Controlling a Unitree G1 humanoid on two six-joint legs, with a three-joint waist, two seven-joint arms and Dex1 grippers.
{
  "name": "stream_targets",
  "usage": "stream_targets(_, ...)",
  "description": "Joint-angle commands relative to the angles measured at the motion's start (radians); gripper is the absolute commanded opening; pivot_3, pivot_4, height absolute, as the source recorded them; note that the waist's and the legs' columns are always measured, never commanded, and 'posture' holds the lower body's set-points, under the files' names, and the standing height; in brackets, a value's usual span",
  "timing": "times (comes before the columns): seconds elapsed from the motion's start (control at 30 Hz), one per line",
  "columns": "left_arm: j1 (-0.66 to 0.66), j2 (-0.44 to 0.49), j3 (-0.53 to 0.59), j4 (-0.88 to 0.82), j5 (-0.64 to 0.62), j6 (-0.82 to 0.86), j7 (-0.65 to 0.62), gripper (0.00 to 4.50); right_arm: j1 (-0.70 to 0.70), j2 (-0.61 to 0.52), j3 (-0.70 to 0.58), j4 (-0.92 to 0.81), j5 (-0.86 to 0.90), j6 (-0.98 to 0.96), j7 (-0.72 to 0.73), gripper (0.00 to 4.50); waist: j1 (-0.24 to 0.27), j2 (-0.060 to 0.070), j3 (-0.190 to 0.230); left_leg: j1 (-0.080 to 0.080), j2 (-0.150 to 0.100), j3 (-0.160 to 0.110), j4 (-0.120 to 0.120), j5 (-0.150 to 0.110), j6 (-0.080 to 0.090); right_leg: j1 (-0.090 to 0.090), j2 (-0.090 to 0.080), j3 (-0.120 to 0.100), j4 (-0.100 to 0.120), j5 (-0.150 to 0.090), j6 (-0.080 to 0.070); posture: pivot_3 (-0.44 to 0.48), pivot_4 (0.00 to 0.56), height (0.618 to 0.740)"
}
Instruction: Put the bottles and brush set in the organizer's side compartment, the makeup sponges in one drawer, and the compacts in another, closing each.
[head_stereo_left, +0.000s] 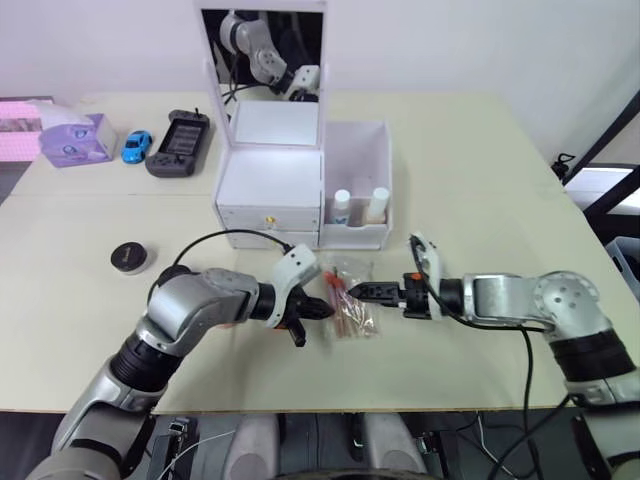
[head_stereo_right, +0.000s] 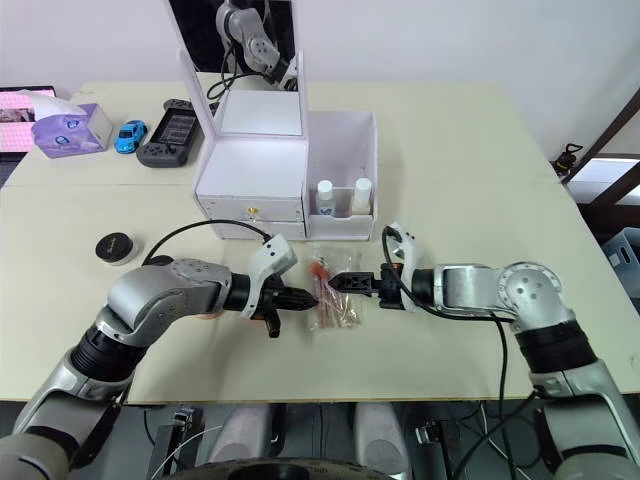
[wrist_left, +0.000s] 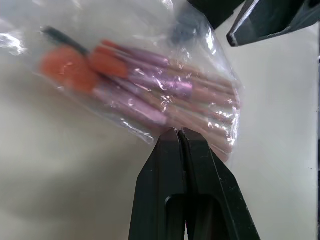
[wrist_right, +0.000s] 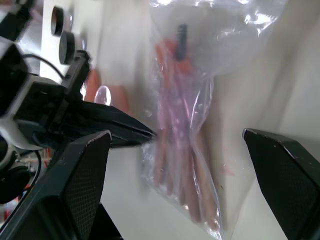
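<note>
- The table (head_stereo_left: 470, 160) carries everything. The organizer (head_stereo_left: 270, 190) stands toward 12 o'clock with its mirror upright and both gold-knobbed drawers shut.
- The side compartment (head_stereo_left: 356, 150), at the organizer's 3 o'clock, already holds the two bottles (head_stereo_left: 358, 206) upright behind its low front wall. No drawer contents can be seen.
- The brush set (head_stereo_left: 350, 300) lies on the table at 6 o'clock from that compartment, between the two grippers.
- The left gripper (wrist_left: 177, 131) has its fingers pressed together on the packet's crinkly edge. It seems to pinch only film, so the bag could slip free or tear on lifting.
- The right gripper (wrist_right: 175, 137) is spread wide, its fingers either side of the packet. If it closes while the left pulls, the brushes may skew or the bag stretch.
- One compact (head_stereo_left: 129, 257) sits far off at 9 o'clock.
- Carrying the limp packet over the low wall could knock a bottle.
</note>
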Motion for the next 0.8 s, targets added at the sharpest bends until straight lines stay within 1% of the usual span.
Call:
stream_targets(0.03, -0.002, 0.014, 0.012, -0.039, 0.015, 0.021, 0.009, 0.06, -0.013, 0.057, 0.032, 0.031, -0.052, 0.054, 0.045, 4.50, -0.002, 0.000, 0.000, 0.000, 0.000, 0.000, 0.000, 0.000, 0.000, 0.000, 0.000, 0.000, 0.000, 0.000, 0.000, 0.000, 0.150, 0.740)
stream_targets(0.13, 0.003, 0.023, 0.010, -0.053, 0.018, 0.043, 0.012, 0.06, -0.029, 0.111, 0.023, 0.070, -0.095, 0.071, 0.075, 4.50, -0.005, 0.000, -0.001, 0.002, 0.001, 0.000, 0.000, 0.000, 0.000, 0.000, 0.001, 0.000, 0.001, 0.000, 0.000, 0.000, 0.150, 0.740)
stream_targets(0.23, 0.013, 0.043, 0.008, -0.068, 0.021, 0.033, -0.010, 0.06, -0.057, 0.170, 0.045, 0.122, -0.198, 0.100, 0.126, 4.50, -0.009, 0.000, -0.001, 0.003, 0.001, 0.000, 0.000, 0.000, 0.000, 0.001, 0.002, 0.000, 0.001, 0.000, -0.001, 0.000, 0.150, 0.740)
stream_targets(0.33, 0.013, 0.066, 0.002, -0.074, 0.028, 0.030, -0.026, 0.06, -0.081, 0.217, 0.015, 0.200, -0.258, 0.120, 0.158, 4.50, -0.009, 0.000, -0.002, 0.004, 0.003, 0.000, -0.001, 0.000, 0.000, 0.001, 0.005, 0.001, 0.001, 0.000, -0.001, 0.000, 0.150, 0.740)
stream_targets(0.43, 0.011, 0.068, 0.003, -0.074, 0.033, 0.026, -0.028, 0.06, -0.098, 0.233, -0.015, 0.262, -0.320, 0.152, 0.201, 4.50, -0.006, 0.000, -0.004, 0.005, 0.004, -0.001, -0.001, 0.000, 0.000, 0.001, 0.006, 0.001, 0.001, 0.002, -0.003, 0.000, 0.150, 0.740)
stream_targets(0.5, 0.010, 0.070, 0.004, -0.064, 0.044, 0.011, -0.029, 0.06, -0.098, 0.236, -0.018, 0.267, -0.362, 0.178, 0.230, 4.50, -0.006, 0.000, -0.005, 0.005, 0.004, -0.001, -0.001, 0.000, 0.000, 0.001, 0.007, 0.002, 0.001, 0.002, -0.004, 0.000, 0.150, 0.740)
stream_targets(0.53, 0.010, 0.072, 0.003, -0.062, 0.050, 0.006, -0.032, 0.00, -0.098, 0.240, -0.021, 0.267, -0.380, 0.191, 0.243, 3.95, -0.005, 0.000, -0.005, 0.005, 0.004, -0.001, -0.001, 0.000, 0.000, 0.001, 0.007, 0.002, 0.001, 0.002, -0.004, 0.000, 0.150, 0.740)
stream_targets(0.57, 0.010, 0.074, 0.002, -0.062, 0.054, 0.003, -0.034, 0.00, -0.096, 0.242, -0.021, 0.264, -0.398, 0.202, 0.256, 3.68, -0.004, 0.000, -0.005, 0.005, 0.004, -0.001, -0.001, 0.000, 0.000, 0.001, 0.007, 0.002, 0.001, 0.002, -0.004, 0.000, 0.150, 0.740)
stream_targets(0.6, 0.011, 0.075, 0.001, -0.062, 0.057, 0.002, -0.036, 0.00, -0.094, 0.245, -0.022, 0.260, -0.415, 0.211, 0.268, 3.24, -0.004, 0.000, -0.005, 0.005, 0.004, -0.001, -0.001, 0.000, 0.000, 0.001, 0.007, 0.002, 0.001, 0.002, -0.004, 0.000, 0.150, 0.740)
stream_targets(0.7, 0.011, 0.077, -0.001, -0.062, 0.063, -0.002, -0.044, 0.00, -0.090, 0.256, -0.040, 0.255, -0.462, 0.233, 0.302, 1.57, -0.003, 0.000, -0.005, 0.004, 0.004, -0.001, -0.001, 0.000, 0.000, 0.001, 0.007, 0.002, 0.001, 0.002, -0.004, 0.000, 0.150, 0.740)
stream_targets(0.73, 0.011, 0.078, -0.001, -0.061, 0.064, -0.003, -0.047, 0.00, -0.089, 0.257, -0.046, 0.254, -0.480, 0.239, 0.311, 1.18, -0.003, 0.000, -0.005, 0.004, 0.004, -0.001, -0.002, 0.000, 0.000, 0.001, 0.007, 0.002, 0.000, 0.002, -0.003, 0.000, 0.150, 0.740)
stream_targets(0.8, 0.010, 0.080, 0.000, -0.058, 0.069, -0.007, -0.053, 0.00, -0.087, 0.259, -0.067, 0.251, -0.506, 0.252, 0.326, 0.18, -0.004, -0.001, -0.007, 0.004, 0.004, -0.001, -0.002, 0.000, 0.000, 0.001, 0.007, 0.002, 0.000, 0.002, -0.003, 0.000, 0.150, 0.740)
